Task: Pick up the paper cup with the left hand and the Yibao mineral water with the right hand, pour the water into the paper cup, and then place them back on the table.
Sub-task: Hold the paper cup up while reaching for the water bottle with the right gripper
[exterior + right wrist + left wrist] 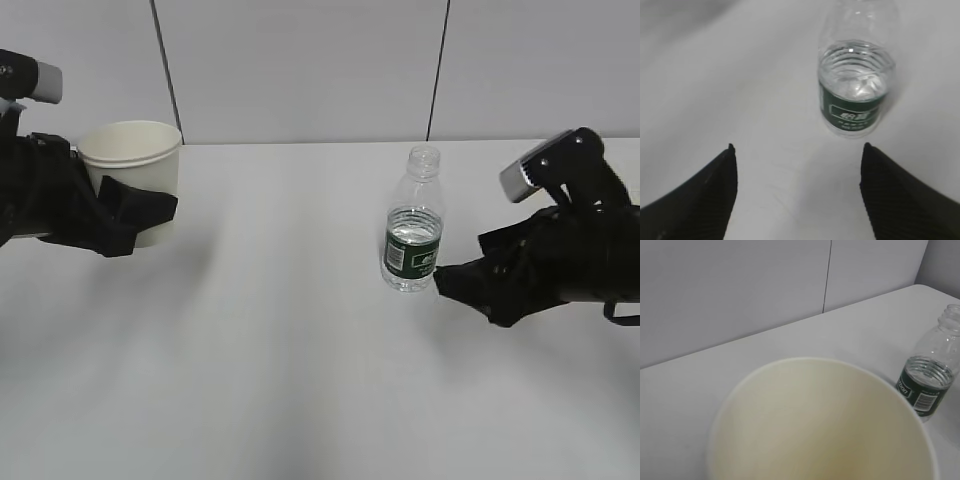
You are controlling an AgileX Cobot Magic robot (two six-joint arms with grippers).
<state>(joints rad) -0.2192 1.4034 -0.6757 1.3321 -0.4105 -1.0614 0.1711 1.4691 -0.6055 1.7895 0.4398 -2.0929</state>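
Left hand (135, 215) was clamped on the paper cup (135, 165) at far left of the table (300, 350), fingers wrapped round its lower wall; cup upright, looked dry inside in the wrist view. It was lifted off the surface already. Yibao mineral water (412, 222) stood upright right of centre, uncapped, approx. half full. Right hand (445, 280) sat just right of the bottle w/ fingers spread, bottle beyond the tips, not between them. So: cup grasp done. Left to do: bottle grasp, lift, pour, both back down.
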